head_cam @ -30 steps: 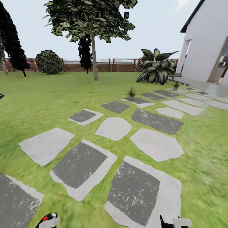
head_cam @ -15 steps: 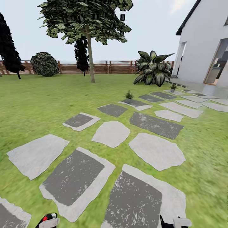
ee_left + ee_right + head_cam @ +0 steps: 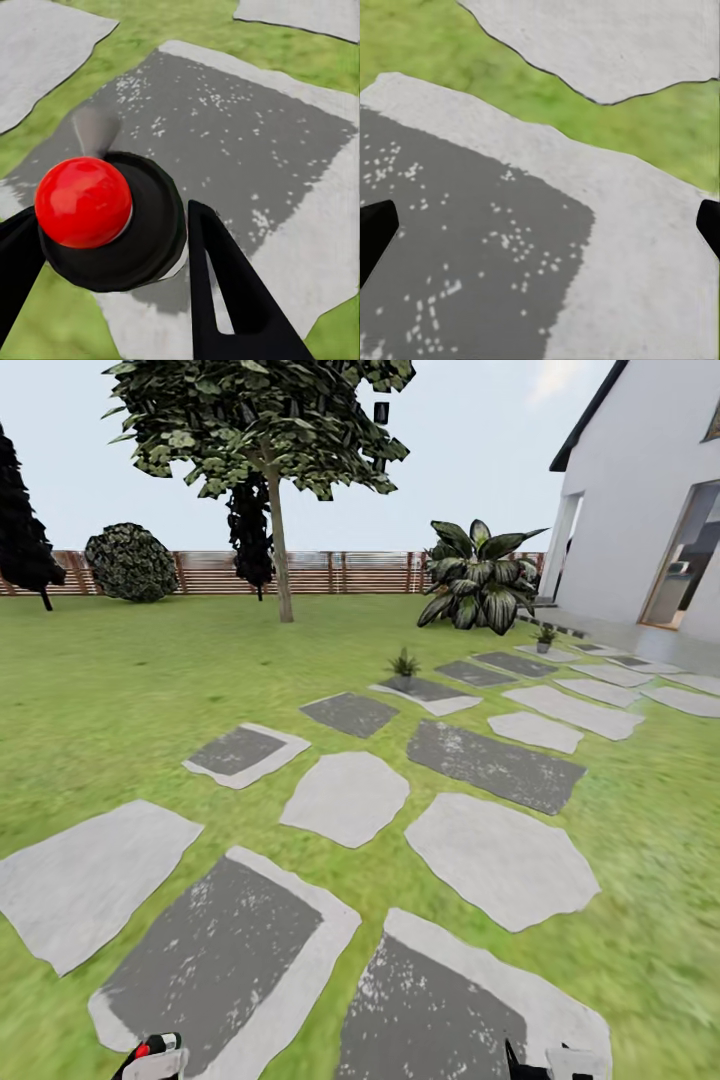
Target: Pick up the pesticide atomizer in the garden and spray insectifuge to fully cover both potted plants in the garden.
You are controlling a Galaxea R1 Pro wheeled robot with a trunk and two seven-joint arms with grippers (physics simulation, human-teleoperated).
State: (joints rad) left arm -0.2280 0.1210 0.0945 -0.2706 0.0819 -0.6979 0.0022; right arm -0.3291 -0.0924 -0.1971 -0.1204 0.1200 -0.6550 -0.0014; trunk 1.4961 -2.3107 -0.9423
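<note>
Rolled forward along the stepping stones (image 3: pixel 345 796) since a second ago, with the whole head view shifted: nearest slabs now larger and lower in the picture, tree (image 3: pixel 270 470) and rounded bush (image 3: pixel 130 563) slid slightly toward the left, brown slatted fence (image 3: pixel 350 572) a little lower against the sky.

Left tool (image 3: pixel 112 247) clamped on the pesticide atomizer (image 3: pixel 112 217): seen end-on in the left wrist view as a dark round body topped by a red ball, black fingers (image 3: pixel 225 300) pressed against either side, a dark grey slab beneath. Same bottle peeking up at the bottom edge of the head view, red dot and pale head, at (image 3: pixel 155 1052).

Right tool (image 3: pixel 540 225) spread wide apart, nothing between; just the black tips at opposite borders of the right wrist view, over a grey slab and a strip of grass. Shows in the head view as a black and white stub (image 3: pixel 555 1060) at the bottom edge.

Two potted plants far along the path: nearer rosette (image 3: pixel 404 663) at the lawn-side edge of a pale-rimmed dark grey slab, farther one (image 3: pixel 545 635) near the patio by the white house (image 3: pixel 640 510). Big striped-leaf plant (image 3: pixel 478 588) behind them, before the fence.
</note>
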